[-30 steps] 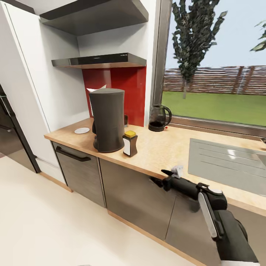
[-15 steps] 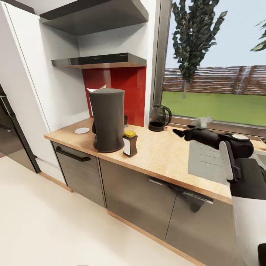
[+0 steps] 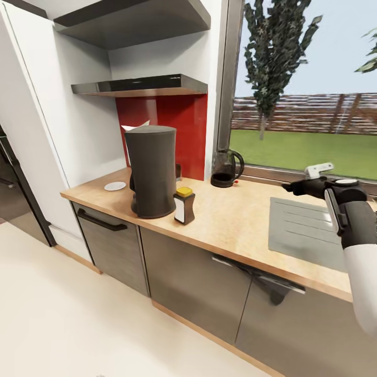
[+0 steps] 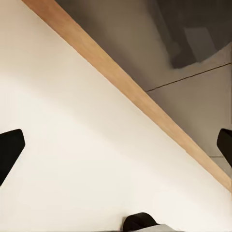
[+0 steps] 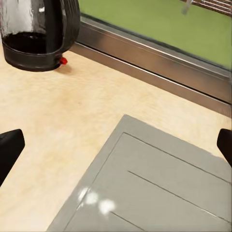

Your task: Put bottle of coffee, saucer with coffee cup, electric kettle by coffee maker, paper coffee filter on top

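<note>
The right gripper (image 3: 289, 185) hangs above the sink (image 3: 309, 230) with its fingers spread wide and nothing between them. The left gripper's (image 4: 116, 145) fingers are also spread wide, over the pale floor (image 4: 72, 159). The electric kettle (image 3: 226, 168) stands on the kitchen countertop (image 3: 230, 220) by the window. Further off, the bottle of coffee (image 3: 184, 205) sits just beside the coffee maker (image 3: 152, 170), which has no paper coffee filter (image 3: 132, 126) on top. The saucer (image 3: 114, 186) lies near it.
</note>
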`<state>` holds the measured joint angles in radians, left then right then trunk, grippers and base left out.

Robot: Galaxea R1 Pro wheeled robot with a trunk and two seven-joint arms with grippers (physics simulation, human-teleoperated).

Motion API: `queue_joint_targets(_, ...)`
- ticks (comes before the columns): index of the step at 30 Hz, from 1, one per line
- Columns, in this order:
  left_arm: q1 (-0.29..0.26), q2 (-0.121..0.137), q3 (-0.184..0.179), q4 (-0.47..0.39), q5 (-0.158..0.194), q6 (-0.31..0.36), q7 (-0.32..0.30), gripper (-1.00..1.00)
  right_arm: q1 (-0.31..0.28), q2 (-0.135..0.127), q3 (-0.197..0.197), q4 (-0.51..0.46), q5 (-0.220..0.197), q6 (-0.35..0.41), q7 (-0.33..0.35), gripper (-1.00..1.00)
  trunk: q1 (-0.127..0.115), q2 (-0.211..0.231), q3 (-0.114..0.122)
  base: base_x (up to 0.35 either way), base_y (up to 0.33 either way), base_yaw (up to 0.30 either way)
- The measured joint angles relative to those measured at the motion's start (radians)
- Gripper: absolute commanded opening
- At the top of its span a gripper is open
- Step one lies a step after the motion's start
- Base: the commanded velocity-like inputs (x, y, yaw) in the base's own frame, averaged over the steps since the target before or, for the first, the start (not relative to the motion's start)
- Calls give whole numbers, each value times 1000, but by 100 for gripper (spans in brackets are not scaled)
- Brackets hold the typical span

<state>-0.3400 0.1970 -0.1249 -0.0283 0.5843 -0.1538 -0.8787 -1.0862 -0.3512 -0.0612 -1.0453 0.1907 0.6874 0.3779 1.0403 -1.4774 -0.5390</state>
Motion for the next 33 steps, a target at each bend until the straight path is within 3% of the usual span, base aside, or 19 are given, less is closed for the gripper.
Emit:
queue_joint_targets(3, 1, 20, 26, 1, 0, 3, 2, 100, -3, 0, 0, 25, 3, -33, 1, 100, 0, 0, 0, 169, 0, 0)
queue_joint_targets(5, 2, 31, 41, 1, -1, 5, 2, 100, -3, -1, -2, 83, 3, -146, 2, 100, 0, 0, 0, 119, 0, 0)
queue_joint_targets(8, 2, 33, 43, 1, -1, 6, 3, 100, -2, -1, -11, 176, 3, -253, 2, 100, 0, 0, 0, 55, 0, 0)
queue_joint_targets(11, 2, 34, 45, 1, 0, 6, 3, 100, -2, 7, -15, 255, 1, -309, -4, 100, 0, 0, 0, 137, 0, 0)
queue_joint_targets(33, 2, 34, 46, 1, 0, 7, 3, 100, -2, 12, -19, 277, 0, -361, -7, 100, 0, 0, 0, 130, 44, 0)
